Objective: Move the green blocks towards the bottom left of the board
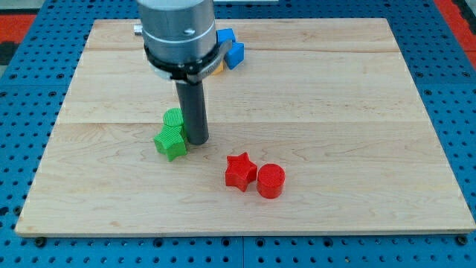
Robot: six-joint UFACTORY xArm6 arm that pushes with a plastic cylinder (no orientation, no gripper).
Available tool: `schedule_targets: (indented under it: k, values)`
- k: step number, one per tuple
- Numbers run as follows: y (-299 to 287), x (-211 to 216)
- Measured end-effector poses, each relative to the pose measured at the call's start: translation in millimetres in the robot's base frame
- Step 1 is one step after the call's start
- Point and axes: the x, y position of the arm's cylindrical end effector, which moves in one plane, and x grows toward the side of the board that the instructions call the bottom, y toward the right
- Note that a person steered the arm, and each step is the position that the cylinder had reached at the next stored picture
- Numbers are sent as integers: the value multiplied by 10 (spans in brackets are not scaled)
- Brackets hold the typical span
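Two green blocks lie together left of the board's middle: a green star (170, 142) and, just above it, a green cylinder (173, 117). My tip (197, 140) stands right beside them on their right, touching or nearly touching the star's right edge. The dark rod rises from it to the grey arm body (178, 33) at the view's top.
A red star (239, 171) and a red cylinder (271, 181) lie side by side below and right of the tip. Blue blocks (232, 48) and a bit of yellow sit near the top edge, partly hidden by the arm. The wooden board (357, 112) lies on a blue pegboard.
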Motion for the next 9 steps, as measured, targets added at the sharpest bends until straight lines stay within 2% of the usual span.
schedule_targets:
  k: [2,4,5,6,8,9]
  values:
    - [-991,-22]
    - [-1220,-613]
    - [-1520,-438]
    - [-1236,-468]
    - [-1226,-483]
    - [-1165,-676]
